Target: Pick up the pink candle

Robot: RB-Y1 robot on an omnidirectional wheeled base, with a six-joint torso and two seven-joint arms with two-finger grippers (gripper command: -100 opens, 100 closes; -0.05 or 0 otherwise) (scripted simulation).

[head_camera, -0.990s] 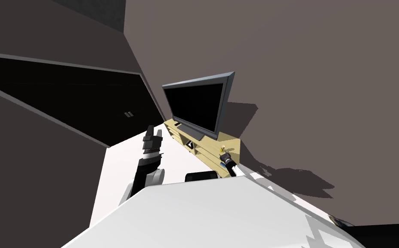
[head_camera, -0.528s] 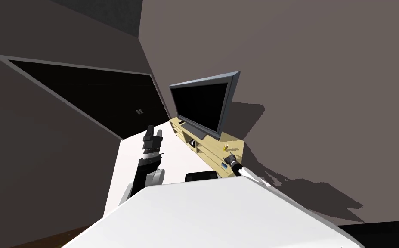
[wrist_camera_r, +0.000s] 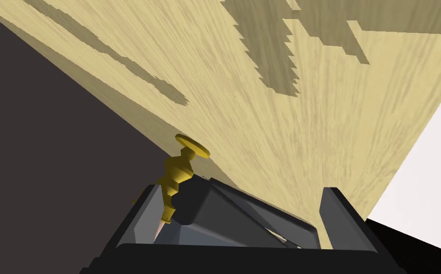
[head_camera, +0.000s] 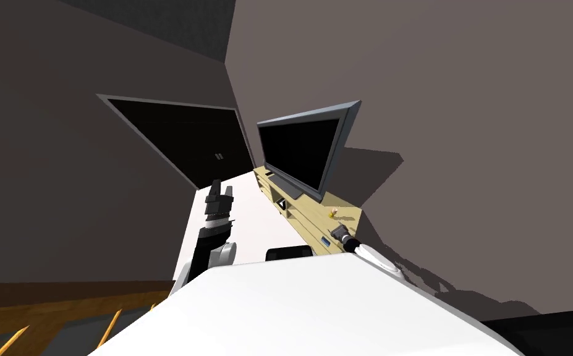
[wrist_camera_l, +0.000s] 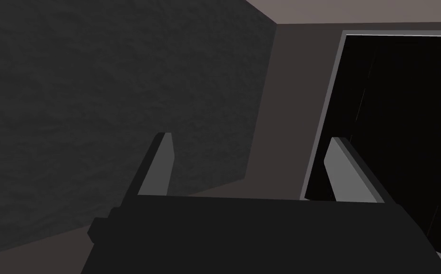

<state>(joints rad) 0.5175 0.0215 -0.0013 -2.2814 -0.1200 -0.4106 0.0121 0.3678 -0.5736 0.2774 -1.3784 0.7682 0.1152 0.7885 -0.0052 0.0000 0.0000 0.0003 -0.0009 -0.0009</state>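
Observation:
The candle (head_camera: 333, 214) stands small and yellowish near the end of the pale wooden TV stand (head_camera: 306, 213) in the head view. My right gripper (head_camera: 339, 233) hovers just short of it. In the right wrist view the candle's golden ribbed holder (wrist_camera_r: 179, 177) reaches from the stand's top (wrist_camera_r: 309, 119) to one of my fingers (wrist_camera_r: 147, 216). A pinkish tip (wrist_camera_r: 160, 227) shows against that finger. The right gripper (wrist_camera_r: 243, 190) is open, with nothing between its fingers. My left gripper (head_camera: 219, 188) is raised at the left and open (wrist_camera_l: 249, 142).
A large black TV (head_camera: 297, 154) stands on the stand against the brown wall. A black doorway (head_camera: 186, 142) lies at the far end of the white floor strip (head_camera: 241, 216). Wooden flooring (head_camera: 44, 315) shows at the lower left.
My head view has swung, so the doorway, TV and stand have slid to the right in it. My right hand has stayed close to the candle. The left arm keeps its pose.

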